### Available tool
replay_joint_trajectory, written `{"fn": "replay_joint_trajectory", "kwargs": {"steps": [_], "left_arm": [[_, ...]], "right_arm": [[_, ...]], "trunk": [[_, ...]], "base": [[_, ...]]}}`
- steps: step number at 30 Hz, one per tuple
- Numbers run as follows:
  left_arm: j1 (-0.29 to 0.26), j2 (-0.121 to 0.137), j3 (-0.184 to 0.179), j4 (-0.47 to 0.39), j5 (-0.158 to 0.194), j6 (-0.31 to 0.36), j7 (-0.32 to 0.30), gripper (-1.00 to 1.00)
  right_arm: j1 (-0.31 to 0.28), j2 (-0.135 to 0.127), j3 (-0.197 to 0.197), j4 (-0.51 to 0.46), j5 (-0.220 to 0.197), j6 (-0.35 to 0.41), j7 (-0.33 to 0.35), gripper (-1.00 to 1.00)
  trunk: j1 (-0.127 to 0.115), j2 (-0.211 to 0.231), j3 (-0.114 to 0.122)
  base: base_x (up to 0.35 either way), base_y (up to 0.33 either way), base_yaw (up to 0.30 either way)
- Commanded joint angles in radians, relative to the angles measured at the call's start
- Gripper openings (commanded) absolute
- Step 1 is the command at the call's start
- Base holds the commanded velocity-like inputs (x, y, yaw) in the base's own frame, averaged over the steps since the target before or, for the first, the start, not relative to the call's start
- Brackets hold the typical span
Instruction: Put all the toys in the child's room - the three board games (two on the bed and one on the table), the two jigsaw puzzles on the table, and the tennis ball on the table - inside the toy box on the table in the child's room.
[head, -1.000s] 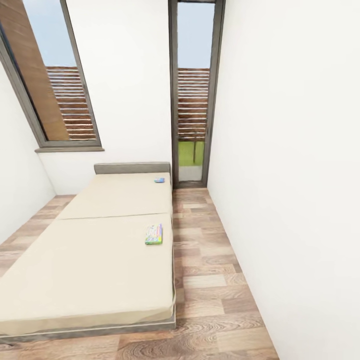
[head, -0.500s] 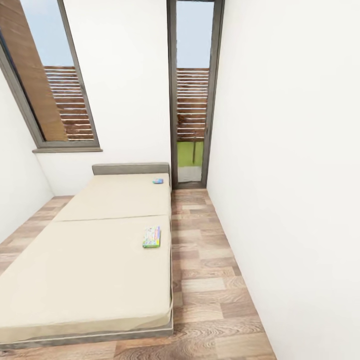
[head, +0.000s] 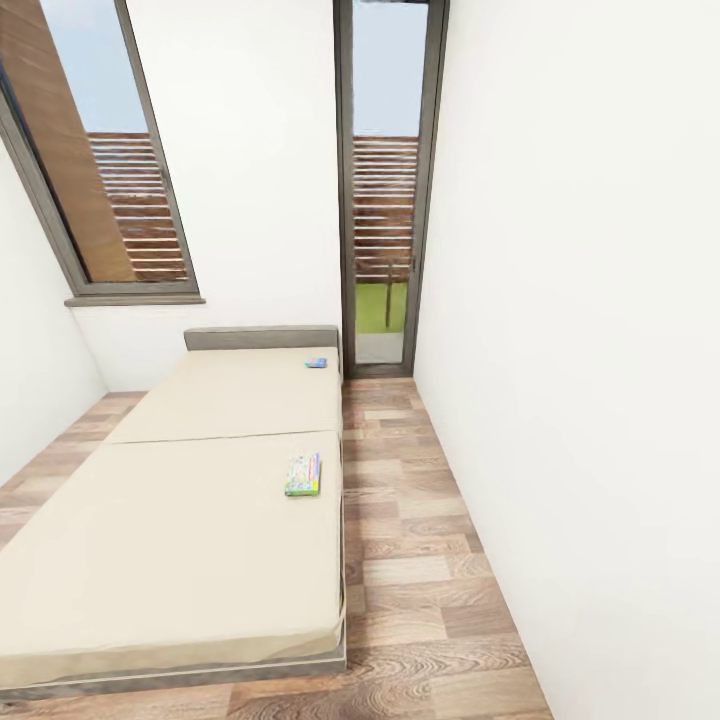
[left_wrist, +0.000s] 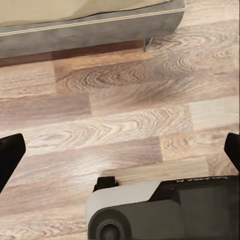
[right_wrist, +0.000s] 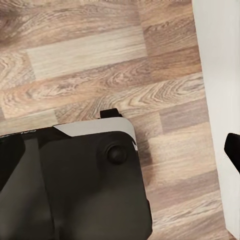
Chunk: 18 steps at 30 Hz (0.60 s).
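Approach phase. Green board game (head: 304, 474) on bed (head: 180, 540), near floor-side mattress edge; blue board game (head: 316, 362) near headboard. Left tool (left_wrist: 120, 150), right tool (right_wrist: 120, 145) spread, empty. Advance along aisle; stop beside green game.

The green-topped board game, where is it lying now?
In the head view, the green-topped board game lies flat on the bed's nearer mattress section, close to its right edge beside the wood floor.

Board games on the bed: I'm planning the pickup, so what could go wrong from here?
The nearer board game lies by the bed's right edge, so a nudge might push it onto the floor. The far board game sits up by the headboard; reaching it means driving the narrow floor strip beside the wall, risking a scrape.
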Motion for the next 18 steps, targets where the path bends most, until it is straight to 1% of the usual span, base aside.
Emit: {"fn": "replay_joint_trajectory", "kwargs": {"steps": [1,2,3,5,6,8,9,11,12,15,16,18], "left_arm": [[0.000,0.002,-0.002,-0.008,-0.002,0.004,-0.027,1.00],[0.001,0.004,0.000,-0.018,-0.001,0.013,-0.055,1.00],[0.003,0.011,0.004,-0.042,-0.001,0.039,-0.110,1.00],[0.005,0.022,0.011,-0.072,0.000,0.070,-0.162,1.00],[0.008,0.038,0.020,-0.108,0.000,0.101,-0.209,1.00],[0.013,0.059,0.035,-0.149,0.001,0.129,-0.251,1.00],[0.023,0.081,0.056,-0.192,0.001,0.150,-0.289,1.00],[0.040,0.100,0.081,-0.235,0.001,0.164,-0.325,1.00],[0.063,0.113,0.110,-0.278,0.002,0.172,-0.358,1.00],[0.101,0.125,0.159,-0.348,0.001,0.180,-0.404,1.00],[0.130,0.129,0.191,-0.398,0.000,0.183,-0.432,1.00],[0.160,0.132,0.221,-0.455,0.000,0.184,-0.455,1.00]], "right_arm": [[-0.001,0.000,0.002,-0.001,-0.010,-0.001,-0.003,1.00],[-0.001,-0.001,0.002,-0.001,-0.010,-0.002,-0.003,1.00],[-0.001,-0.002,0.002,-0.001,-0.010,-0.002,-0.003,1.00],[-0.001,-0.003,0.002,-0.001,-0.011,-0.002,-0.002,1.00],[-0.001,-0.004,0.002,-0.001,-0.011,-0.003,-0.002,1.00],[-0.001,-0.005,0.002,-0.001,-0.011,-0.003,-0.002,1.00],[-0.001,-0.006,0.002,-0.001,-0.011,-0.003,-0.002,1.00],[-0.001,-0.006,0.002,-0.001,-0.011,-0.003,-0.002,1.00],[-0.001,-0.006,0.002,-0.001,-0.011,-0.003,-0.002,1.00],[-0.001,-0.006,0.002,-0.001,-0.010,-0.004,-0.002,1.00],[-0.001,-0.006,0.002,-0.001,-0.010,-0.004,-0.002,1.00],[-0.001,-0.006,0.002,-0.001,-0.010,-0.004,-0.002,1.00]], "trunk": [[0.001,-0.002,-0.002],[0.001,-0.002,-0.002],[0.001,-0.002,-0.002],[0.001,-0.002,-0.002],[0.001,-0.002,-0.002],[0.001,-0.002,-0.002],[0.001,-0.002,-0.002],[0.001,-0.002,-0.002],[0.001,-0.002,-0.002],[0.001,-0.002,-0.002],[0.001,-0.002,-0.002],[0.001,-0.002,-0.002]], "base": [[0.000,0.000,0.000],[0.000,0.000,0.000],[0.000,0.000,0.000],[0.000,0.000,0.000],[0.000,0.000,0.000],[0.000,0.000,0.000],[0.000,0.000,0.000],[0.000,0.000,0.000],[0.000,0.000,0.000],[0.000,0.000,0.000],[0.000,0.000,0.000],[0.000,0.000,0.000]]}}
